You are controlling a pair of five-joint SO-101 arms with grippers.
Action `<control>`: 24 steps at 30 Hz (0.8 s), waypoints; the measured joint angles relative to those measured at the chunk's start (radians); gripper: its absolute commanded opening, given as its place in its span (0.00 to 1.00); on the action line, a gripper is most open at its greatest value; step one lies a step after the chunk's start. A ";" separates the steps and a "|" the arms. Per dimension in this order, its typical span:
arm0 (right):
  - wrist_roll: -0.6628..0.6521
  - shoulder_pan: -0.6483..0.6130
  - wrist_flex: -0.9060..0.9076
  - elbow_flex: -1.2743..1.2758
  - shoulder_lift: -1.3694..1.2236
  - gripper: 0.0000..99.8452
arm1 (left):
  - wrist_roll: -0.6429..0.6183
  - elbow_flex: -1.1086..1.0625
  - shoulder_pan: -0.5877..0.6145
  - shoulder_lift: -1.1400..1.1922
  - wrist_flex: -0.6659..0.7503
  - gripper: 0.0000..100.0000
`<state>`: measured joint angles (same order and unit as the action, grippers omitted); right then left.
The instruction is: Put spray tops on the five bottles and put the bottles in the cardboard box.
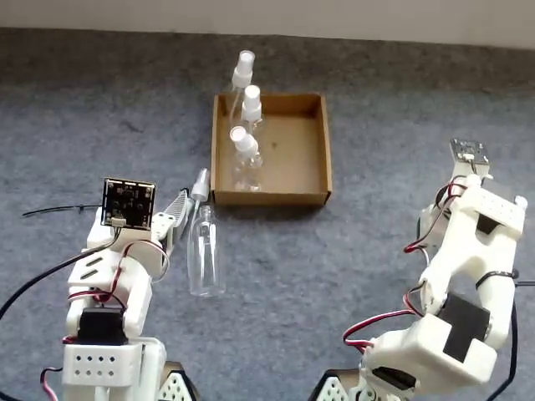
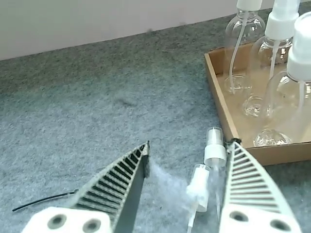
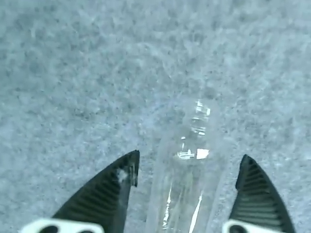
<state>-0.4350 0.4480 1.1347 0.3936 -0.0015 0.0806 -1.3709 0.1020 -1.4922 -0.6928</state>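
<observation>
The cardboard box sits at the table's back middle, and three clear bottles with white spray tops stand along its left wall. Another clear bottle lies on the carpet in front of the box's left corner, a white spray top at its neck end. My left gripper is open beside that neck. The spray top lies between its tips, near one finger; I cannot tell if it is seated. My right gripper is open astride a topless clear bottle lying on the carpet.
Grey carpet covers the table. A thin black cable tie lies left of the left arm. The right arm stands at the right, well clear of the box. The box's right half is bare cardboard.
</observation>
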 measured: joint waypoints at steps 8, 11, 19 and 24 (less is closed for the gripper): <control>0.000 0.012 0.000 0.002 0.000 0.23 | 0.000 0.000 0.000 0.000 0.000 0.23; 0.000 0.025 0.000 0.002 0.000 0.23 | 0.000 0.000 0.000 0.000 0.000 0.23; -0.046 0.037 0.000 0.069 0.000 0.23 | 0.000 0.000 0.000 0.000 0.000 0.23; -0.055 0.037 0.000 0.069 0.000 0.22 | 0.000 0.000 0.000 0.000 0.000 0.23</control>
<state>-0.4902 0.4849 1.1347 0.4626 -0.0015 0.0806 -1.3709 0.1020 -1.4922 -0.6928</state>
